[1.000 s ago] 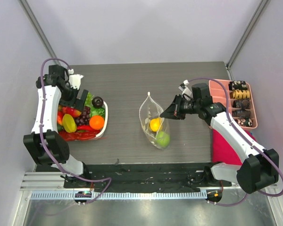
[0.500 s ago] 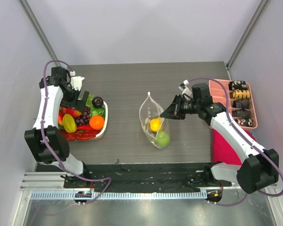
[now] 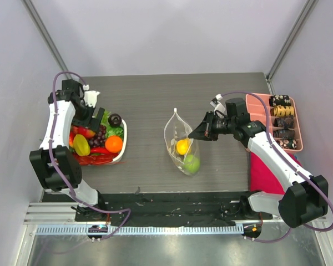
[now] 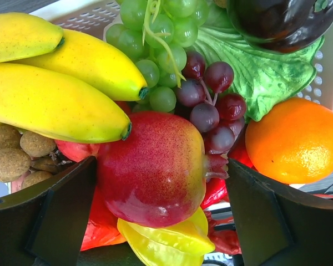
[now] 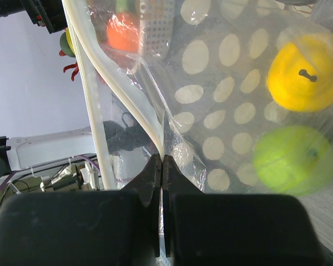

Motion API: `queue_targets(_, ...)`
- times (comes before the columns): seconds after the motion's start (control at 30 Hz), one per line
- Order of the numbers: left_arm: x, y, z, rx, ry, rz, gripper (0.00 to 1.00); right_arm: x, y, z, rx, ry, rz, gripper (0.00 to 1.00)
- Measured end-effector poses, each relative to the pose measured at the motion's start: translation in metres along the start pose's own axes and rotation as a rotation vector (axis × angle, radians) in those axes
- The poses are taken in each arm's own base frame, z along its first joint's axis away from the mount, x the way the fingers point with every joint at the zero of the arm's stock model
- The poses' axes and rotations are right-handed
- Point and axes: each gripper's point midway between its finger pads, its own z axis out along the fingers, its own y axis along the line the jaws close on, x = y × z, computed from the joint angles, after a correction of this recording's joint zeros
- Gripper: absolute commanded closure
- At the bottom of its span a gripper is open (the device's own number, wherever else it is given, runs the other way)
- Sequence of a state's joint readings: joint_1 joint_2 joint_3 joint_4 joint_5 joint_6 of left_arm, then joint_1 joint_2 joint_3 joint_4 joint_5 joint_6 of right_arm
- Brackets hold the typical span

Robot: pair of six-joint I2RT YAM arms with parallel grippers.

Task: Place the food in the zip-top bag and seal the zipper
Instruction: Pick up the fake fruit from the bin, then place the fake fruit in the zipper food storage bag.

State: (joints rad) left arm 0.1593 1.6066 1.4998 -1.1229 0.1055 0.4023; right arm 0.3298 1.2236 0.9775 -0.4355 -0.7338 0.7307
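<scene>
A dark desk (image 3: pixel 155 100) is seen from above, with two robot arms at its near edge. On the left side stands a white basket (image 3: pixel 124 138) heaped with toy food. The left claw (image 3: pixel 94 119) hangs just above the heap, pointing down into it. From the left wrist camera, this claw (image 4: pixel 164 213) is spread wide, and a red fruit (image 4: pixel 155 166) lies between its two dark fingers (image 4: pixel 61 216). A gap shows between the fruit and the finger at the right of that view. Around the red fruit lie yellow bananas (image 4: pixel 55 100), green and purple grapes (image 4: pixel 172 61), a green leafy piece (image 4: pixel 266 72) and an orange (image 4: pixel 291 141).

Near the middle of the desk lies the clear zip-top bag (image 3: pixel 172 133), printed with white dots. Its mouth gapes open. Inside it lie a yellow fruit (image 3: pixel 182 146) and a green apple (image 3: pixel 191 163). The right claw (image 3: pixel 195 133) meets the bag's right edge. From the right wrist camera, this claw (image 5: pixel 162 166) is pressed together, pinching a fold of the bag's plastic (image 5: pixel 211 111) beside the white zipper (image 5: pixel 94 111).
</scene>
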Motion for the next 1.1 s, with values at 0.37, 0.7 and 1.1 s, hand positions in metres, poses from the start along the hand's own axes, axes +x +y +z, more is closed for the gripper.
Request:
queue_targets(0.37,-0.007,-0.005,-0.049,-0.027,-0.083,0.011,0.17,0.0,0.0,0.0,0.0,0.0,-0.003,0.99)
queue_targets(0.7,-0.081,-0.117,-0.131,0.175,-0.387,0.231,0.16,0.0,-0.003,0.002,0.006,0.006,0.004,0.99)
queue_targets(1.1,-0.084,-0.35,-0.182,0.69,-0.596,0.685,0.16,0.0,-0.004,0.003,0.009,0.005,0.001,0.99)
